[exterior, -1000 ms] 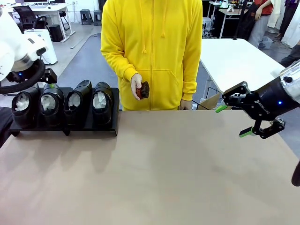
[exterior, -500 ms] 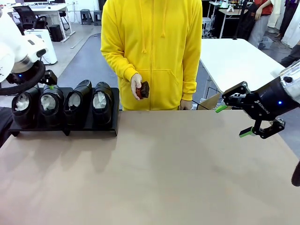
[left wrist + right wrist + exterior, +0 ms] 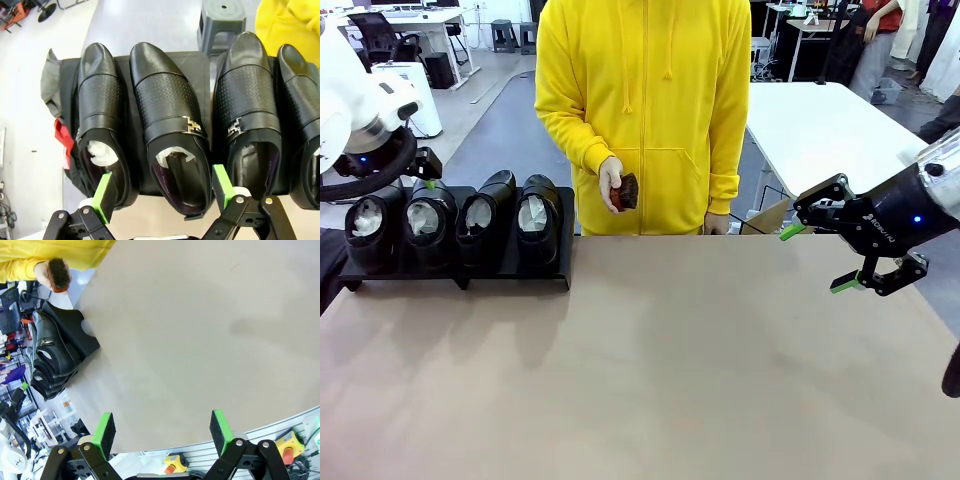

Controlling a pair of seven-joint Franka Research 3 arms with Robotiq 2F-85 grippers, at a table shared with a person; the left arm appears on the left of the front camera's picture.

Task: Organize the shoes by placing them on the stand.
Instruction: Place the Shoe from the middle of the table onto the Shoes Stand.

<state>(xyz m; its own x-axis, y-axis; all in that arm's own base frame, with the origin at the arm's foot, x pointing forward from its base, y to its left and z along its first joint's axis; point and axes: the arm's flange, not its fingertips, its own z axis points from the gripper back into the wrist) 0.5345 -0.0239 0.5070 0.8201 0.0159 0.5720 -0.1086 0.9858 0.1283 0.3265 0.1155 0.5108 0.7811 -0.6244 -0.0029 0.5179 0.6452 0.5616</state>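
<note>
Several glossy black shoes (image 3: 480,222) stuffed with white paper stand side by side, heels toward me, on the low black stand (image 3: 525,271) at the table's far left. My left gripper (image 3: 420,176) hovers just above the heels of the shoes at the left end. From the left wrist, the shoes (image 3: 167,115) lie toes away on the stand (image 3: 201,67), and my left gripper (image 3: 162,192) is open over the heel of one, holding nothing. My right gripper (image 3: 816,258) hangs open and empty above the table's right side. In its own view, the right gripper (image 3: 162,431) faces bare tabletop, with the shoes (image 3: 50,356) far off.
A person in a yellow hoodie (image 3: 645,100) stands at the far edge, holding a small dark brown brush (image 3: 628,190) in one hand (image 3: 611,184). The beige tabletop (image 3: 670,370) stretches wide between the stand and my right gripper. A white table (image 3: 820,130) stands behind on the right.
</note>
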